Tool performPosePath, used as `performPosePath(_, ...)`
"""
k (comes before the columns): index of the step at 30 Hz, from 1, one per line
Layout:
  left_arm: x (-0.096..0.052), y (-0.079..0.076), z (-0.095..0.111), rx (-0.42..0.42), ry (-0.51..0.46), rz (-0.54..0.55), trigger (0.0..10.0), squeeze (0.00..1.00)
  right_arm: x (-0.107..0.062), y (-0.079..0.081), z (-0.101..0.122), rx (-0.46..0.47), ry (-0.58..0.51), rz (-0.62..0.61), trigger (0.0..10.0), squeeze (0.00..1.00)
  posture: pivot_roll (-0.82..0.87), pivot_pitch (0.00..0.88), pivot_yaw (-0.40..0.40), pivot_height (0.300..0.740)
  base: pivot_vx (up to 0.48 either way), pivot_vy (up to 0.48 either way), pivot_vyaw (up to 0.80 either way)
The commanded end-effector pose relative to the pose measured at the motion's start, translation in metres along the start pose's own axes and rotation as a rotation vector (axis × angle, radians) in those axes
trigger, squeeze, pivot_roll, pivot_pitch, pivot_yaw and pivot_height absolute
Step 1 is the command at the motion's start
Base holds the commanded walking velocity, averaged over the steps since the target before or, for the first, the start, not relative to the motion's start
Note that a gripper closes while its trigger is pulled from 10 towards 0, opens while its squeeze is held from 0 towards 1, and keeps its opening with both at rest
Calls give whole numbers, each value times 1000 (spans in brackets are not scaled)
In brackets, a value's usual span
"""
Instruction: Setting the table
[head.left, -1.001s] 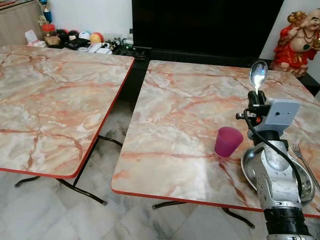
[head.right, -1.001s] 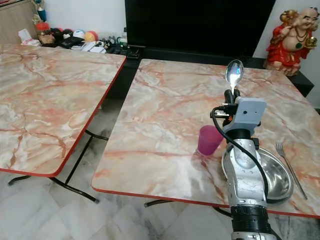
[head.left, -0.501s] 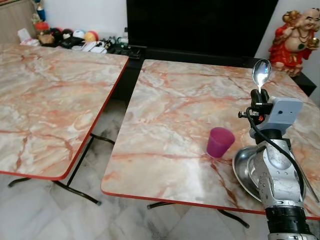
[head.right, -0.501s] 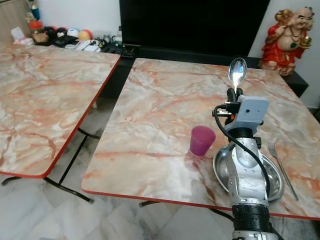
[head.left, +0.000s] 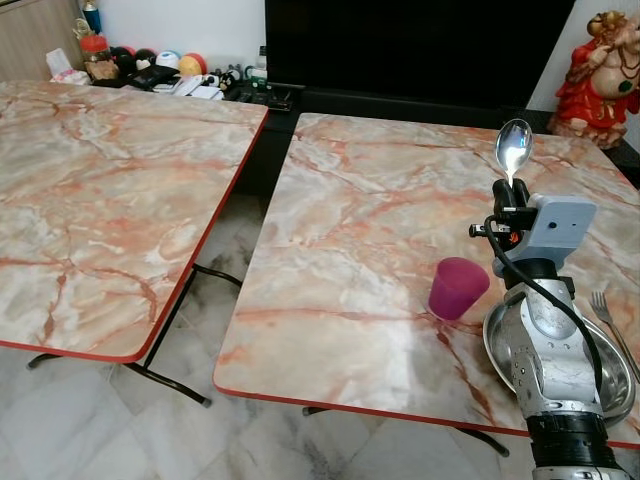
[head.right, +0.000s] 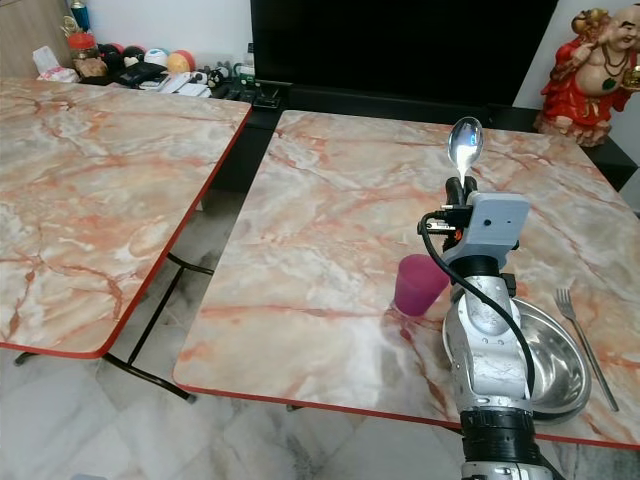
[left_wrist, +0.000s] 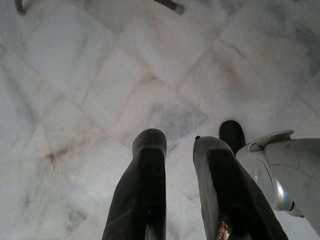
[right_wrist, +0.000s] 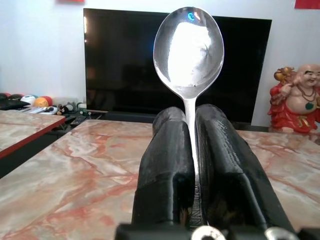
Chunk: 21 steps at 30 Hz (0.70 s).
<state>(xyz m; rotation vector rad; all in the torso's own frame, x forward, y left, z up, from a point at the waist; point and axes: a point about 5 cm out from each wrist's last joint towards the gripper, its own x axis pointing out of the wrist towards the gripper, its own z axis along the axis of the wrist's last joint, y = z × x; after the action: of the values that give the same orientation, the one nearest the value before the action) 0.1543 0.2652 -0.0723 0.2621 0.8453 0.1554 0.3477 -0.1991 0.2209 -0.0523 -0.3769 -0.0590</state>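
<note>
Right eye view: the whole scene is shifted since half a second ago, so the camera has moved, not the objects.
Right gripper (head.right: 460, 190): kept clamped on the upright spoon (head.right: 465, 148), right of centre.
Place setting: bowl (head.right: 555, 355), fork (head.right: 583, 340) and cup (head.right: 418, 284) are laid on the tabletop (head.right: 340, 220); the spoon is judged still unplaced.
Left gripper (left_wrist: 182, 150): held narrowly parted, empty, over the floor.

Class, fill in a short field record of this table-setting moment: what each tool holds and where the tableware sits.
Right tool: shut on spoon, bowl end up, above the table
Left tool: empty, slightly apart, above the floor
Cup: purple, on right table
Bowl: metal, right of cup
Fork: flat, right of bowl
</note>
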Motion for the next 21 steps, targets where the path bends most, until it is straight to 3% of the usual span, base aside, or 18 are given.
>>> performPosePath(1,-2,-1,-6,2,17,2,10000,0,1,-2,2,-5,-2,-2,10000,0,55,110,-51,740,0,-480,0)
performPosePath(21,-2,-1,-6,0,16,7,10000,0,2,-3,2,-9,-5,-4,10000,0,56,111,-55,740,0,-480,0)
